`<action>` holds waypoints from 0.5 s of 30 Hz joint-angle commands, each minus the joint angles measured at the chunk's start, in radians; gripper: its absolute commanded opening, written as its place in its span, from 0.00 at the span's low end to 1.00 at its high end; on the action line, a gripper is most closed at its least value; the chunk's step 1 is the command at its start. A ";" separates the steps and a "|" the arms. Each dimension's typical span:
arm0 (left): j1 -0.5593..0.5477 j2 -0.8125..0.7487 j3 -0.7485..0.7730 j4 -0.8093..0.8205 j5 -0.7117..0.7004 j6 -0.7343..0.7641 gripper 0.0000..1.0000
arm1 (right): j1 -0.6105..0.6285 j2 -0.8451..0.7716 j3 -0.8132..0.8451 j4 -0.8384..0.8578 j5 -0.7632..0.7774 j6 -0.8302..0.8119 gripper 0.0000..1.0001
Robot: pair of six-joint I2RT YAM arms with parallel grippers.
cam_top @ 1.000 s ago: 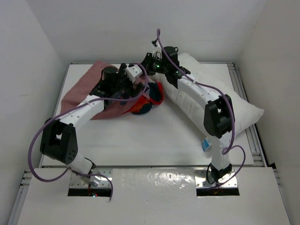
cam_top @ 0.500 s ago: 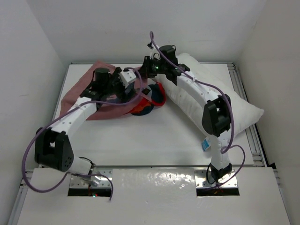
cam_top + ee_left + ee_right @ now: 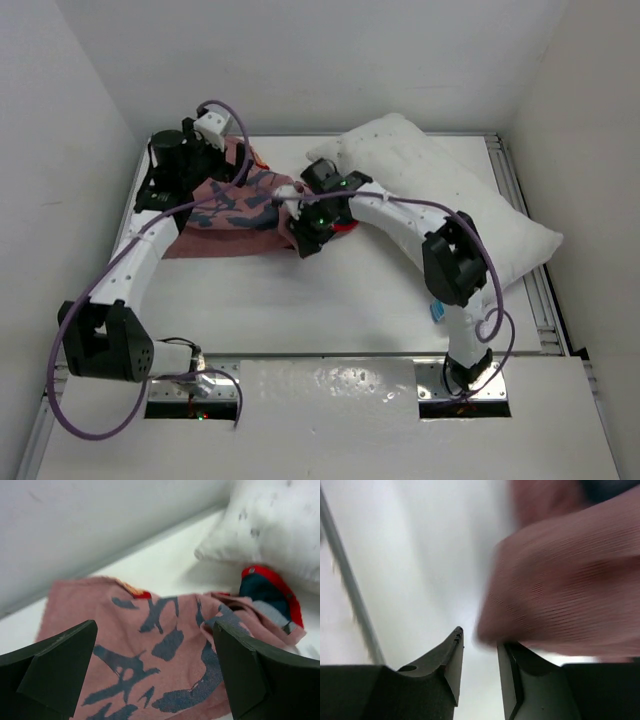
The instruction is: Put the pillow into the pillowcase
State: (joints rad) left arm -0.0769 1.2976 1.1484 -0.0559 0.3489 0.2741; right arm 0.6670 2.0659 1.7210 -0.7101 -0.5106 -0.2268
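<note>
The pillowcase [image 3: 232,205] lies at the back left with its dull pink, dark-blue-printed side up and a bit of red lining at its right end [image 3: 272,580]. The white pillow [image 3: 455,195] lies along the back right, and its corner [image 3: 270,520] sits just behind that end. My left gripper [image 3: 222,165] hovers over the case's back left part, its jaws [image 3: 155,627] wide open with only fabric below. My right gripper [image 3: 303,238] is at the case's right near corner, jaws [image 3: 480,637] a little apart. Blurred pink cloth [image 3: 570,585] rests over one fingertip, with none between the fingers.
The white table [image 3: 330,300] is ringed by white walls, with a metal rail [image 3: 545,290] along its right edge. A small blue tag [image 3: 438,310] lies near the right arm's base. The right arm reaches across in front of the pillow.
The left arm has swung back and left, away from the case's mouth. The right gripper dropped to the case's near corner and opened, letting the fabric go. The case now lies flatter.
</note>
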 commanded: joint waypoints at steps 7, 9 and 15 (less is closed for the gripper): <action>-0.069 0.189 -0.076 0.109 -0.002 -0.048 1.00 | 0.216 -0.349 -0.363 0.014 0.265 -0.034 0.35; -0.086 0.164 -0.169 0.201 -0.001 -0.040 1.00 | 0.244 -0.421 -0.455 0.056 0.306 0.047 0.47; -0.230 0.085 -0.429 0.392 0.005 0.072 1.00 | 0.172 -0.578 -0.638 0.257 0.373 0.335 0.89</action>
State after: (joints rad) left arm -0.2367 1.4460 0.7967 0.1631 0.3367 0.2821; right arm 0.9020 1.5490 1.1255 -0.6224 -0.2108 -0.0708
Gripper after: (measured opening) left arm 0.996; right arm 0.849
